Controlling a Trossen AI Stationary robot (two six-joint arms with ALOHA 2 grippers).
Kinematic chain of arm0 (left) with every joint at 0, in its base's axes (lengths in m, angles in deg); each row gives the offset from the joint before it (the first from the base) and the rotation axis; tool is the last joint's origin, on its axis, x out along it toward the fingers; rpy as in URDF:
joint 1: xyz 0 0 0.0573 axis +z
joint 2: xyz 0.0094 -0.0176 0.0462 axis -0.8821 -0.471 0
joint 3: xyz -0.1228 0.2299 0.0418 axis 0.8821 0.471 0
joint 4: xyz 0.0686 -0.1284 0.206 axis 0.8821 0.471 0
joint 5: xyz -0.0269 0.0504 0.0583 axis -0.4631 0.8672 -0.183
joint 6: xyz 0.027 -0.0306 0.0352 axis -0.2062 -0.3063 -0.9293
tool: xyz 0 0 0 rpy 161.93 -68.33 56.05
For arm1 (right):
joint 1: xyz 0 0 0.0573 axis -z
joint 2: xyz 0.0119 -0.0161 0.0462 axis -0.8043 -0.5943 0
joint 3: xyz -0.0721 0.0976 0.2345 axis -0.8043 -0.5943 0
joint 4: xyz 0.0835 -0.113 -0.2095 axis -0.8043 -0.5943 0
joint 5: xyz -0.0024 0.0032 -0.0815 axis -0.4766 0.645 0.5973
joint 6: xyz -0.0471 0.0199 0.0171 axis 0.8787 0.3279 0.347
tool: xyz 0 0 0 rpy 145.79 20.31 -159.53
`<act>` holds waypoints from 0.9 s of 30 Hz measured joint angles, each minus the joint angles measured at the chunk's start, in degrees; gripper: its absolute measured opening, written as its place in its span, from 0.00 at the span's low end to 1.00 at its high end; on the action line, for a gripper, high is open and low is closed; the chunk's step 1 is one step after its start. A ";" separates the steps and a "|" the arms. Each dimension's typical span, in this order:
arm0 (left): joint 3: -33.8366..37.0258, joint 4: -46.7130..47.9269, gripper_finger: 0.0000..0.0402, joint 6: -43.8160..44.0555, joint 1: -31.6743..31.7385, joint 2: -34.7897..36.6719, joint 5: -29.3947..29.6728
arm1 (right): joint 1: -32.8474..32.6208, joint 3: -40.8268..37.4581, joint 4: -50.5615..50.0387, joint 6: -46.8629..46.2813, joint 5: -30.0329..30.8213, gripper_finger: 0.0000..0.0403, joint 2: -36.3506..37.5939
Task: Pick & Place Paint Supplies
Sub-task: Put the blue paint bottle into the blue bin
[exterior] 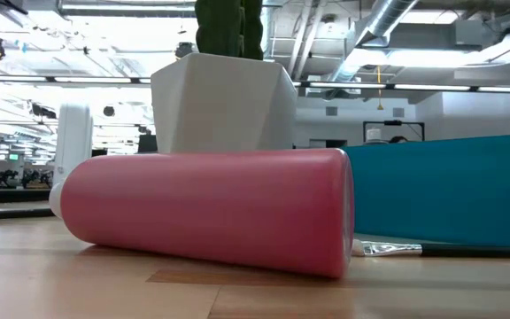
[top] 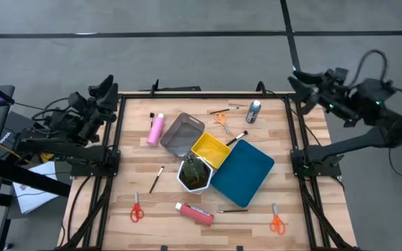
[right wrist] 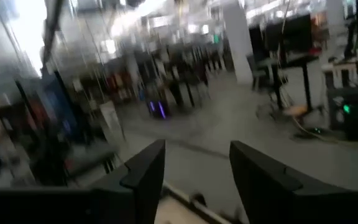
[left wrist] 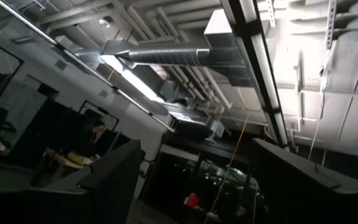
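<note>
Your left gripper (top: 107, 88) and right gripper (top: 300, 77) sit off the wooden table's (top: 138, 188) far corners, fingers apart, holding nothing. Between them, the middle is crowded: a smooth pink bottle (top: 195, 213) lies near the front edge, beside the blue tray (top: 243, 174). In the low view that bottle hides most things behind it.
</note>
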 joint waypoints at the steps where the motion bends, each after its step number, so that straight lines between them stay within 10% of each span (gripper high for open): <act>1: -0.24 0.48 0.73 0.06 0.00 -0.03 -0.01 | 0.10 3.92 -3.90 -0.22 0.33 0.46 -2.77; 8: -0.29 0.95 0.73 0.28 0.00 0.01 0.02 | 7.51 30.21 -34.57 -0.69 0.07 0.58 -20.21; 13: -0.29 3.13 0.73 1.37 0.00 0.01 0.02 | 18.06 42.60 -47.51 1.60 -12.79 0.65 -30.68; 27: -0.31 8.76 0.73 4.55 -0.96 -0.01 -0.01 | 39.61 47.43 -61.84 16.08 -28.03 0.66 -49.36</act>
